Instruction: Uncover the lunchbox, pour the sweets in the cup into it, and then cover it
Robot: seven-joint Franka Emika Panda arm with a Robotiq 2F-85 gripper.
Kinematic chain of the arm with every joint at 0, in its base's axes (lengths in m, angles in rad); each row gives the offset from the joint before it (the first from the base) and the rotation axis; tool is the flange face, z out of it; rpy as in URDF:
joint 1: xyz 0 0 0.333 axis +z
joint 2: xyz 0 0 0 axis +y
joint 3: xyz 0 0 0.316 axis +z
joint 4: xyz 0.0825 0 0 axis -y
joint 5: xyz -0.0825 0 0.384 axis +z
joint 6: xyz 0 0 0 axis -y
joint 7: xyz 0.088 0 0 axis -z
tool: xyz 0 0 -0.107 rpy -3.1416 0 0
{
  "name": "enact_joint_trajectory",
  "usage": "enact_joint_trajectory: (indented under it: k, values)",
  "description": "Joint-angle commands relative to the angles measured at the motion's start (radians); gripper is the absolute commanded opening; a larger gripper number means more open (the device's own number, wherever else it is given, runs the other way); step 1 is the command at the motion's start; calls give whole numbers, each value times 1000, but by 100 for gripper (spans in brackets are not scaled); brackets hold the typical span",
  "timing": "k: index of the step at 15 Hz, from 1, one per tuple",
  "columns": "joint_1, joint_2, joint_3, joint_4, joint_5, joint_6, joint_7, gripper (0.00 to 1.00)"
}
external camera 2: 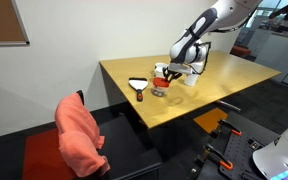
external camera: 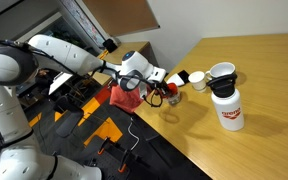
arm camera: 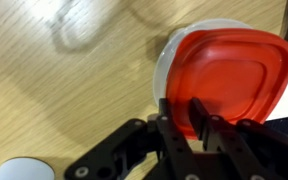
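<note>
my gripper (arm camera: pixel 184 110) mostly closed, pinching the edge of the lunchbox's red lid (arm camera: pixel 229 80), a white rim (arm camera: pixel 167 55) under it that I can't identify, small white cup (external camera: pixel 197 80) just beyond, tall white flask (external camera: pixel 227 112) further along the table (external camera: pixel 269 60)

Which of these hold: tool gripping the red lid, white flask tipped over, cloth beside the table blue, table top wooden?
1. The tool grips the red lid at its edge. True.
2. The white flask lies on its side. False: it stands upright on the table.
3. The cloth beside the table is blue. False: it is pinkish red.
4. The table top is light wood. True.
</note>
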Motion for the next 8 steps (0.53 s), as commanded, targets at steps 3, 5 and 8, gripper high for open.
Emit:
enact_joint_trajectory:
  k: [3, 5, 8]
  values:
    - [-13, 20, 12, 19, 18, 15, 8, 6]
    - [-14, 23, 13, 21, 19, 16, 8, 6]
    - [-15, 28, 14, 23, 22, 20, 11, 6]
